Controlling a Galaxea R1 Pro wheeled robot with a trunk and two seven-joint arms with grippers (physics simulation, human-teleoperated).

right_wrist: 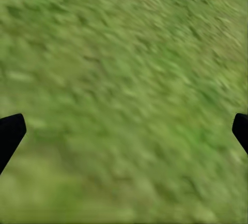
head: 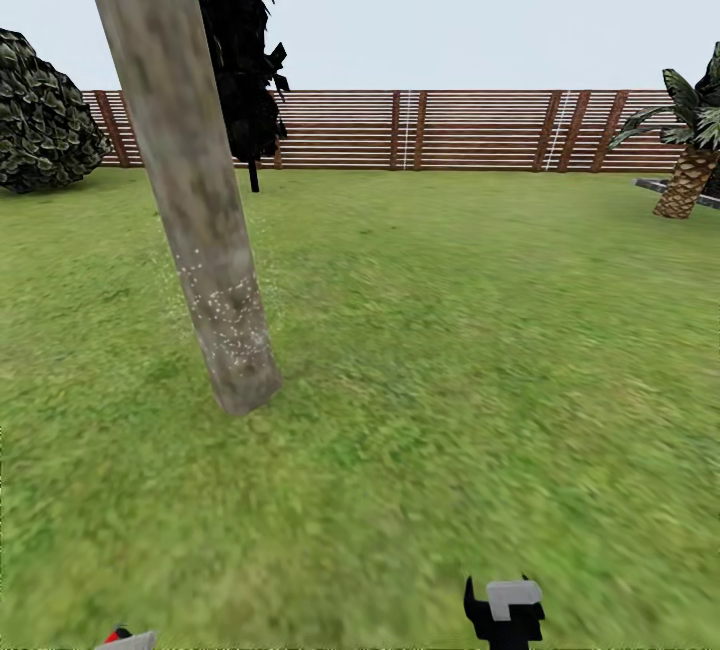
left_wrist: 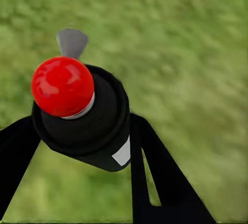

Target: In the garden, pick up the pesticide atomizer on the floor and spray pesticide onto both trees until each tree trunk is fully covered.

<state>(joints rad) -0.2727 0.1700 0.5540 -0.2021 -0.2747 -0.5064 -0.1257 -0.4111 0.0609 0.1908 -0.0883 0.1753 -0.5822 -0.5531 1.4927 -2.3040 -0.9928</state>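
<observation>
A thick grey-brown tree trunk (head: 190, 180) leans across the left of the head view, rising from the lawn. Tiny white pesticide specks (head: 228, 315) dot its lower part and hang beside it. In the left wrist view the dark pesticide atomizer (left_wrist: 90, 118), with a red ball on top and a white label, sits between the black fingers (left_wrist: 155, 167) of my left gripper (left_wrist: 77, 136), which is shut on it. Its red top (head: 119, 635) peeks in at the bottom edge of the head view. My right gripper (head: 507, 612) is low at the bottom, open over bare grass, fingertips (right_wrist: 10, 133) wide apart.
A brown slat fence (head: 450, 130) closes the far side of the lawn. A thin-stemmed dark columnar tree (head: 245, 60) stands behind the trunk, a dark bush (head: 45, 125) at far left, a scaly palm (head: 690, 160) at far right. Open grass (head: 480, 350) spreads to the right.
</observation>
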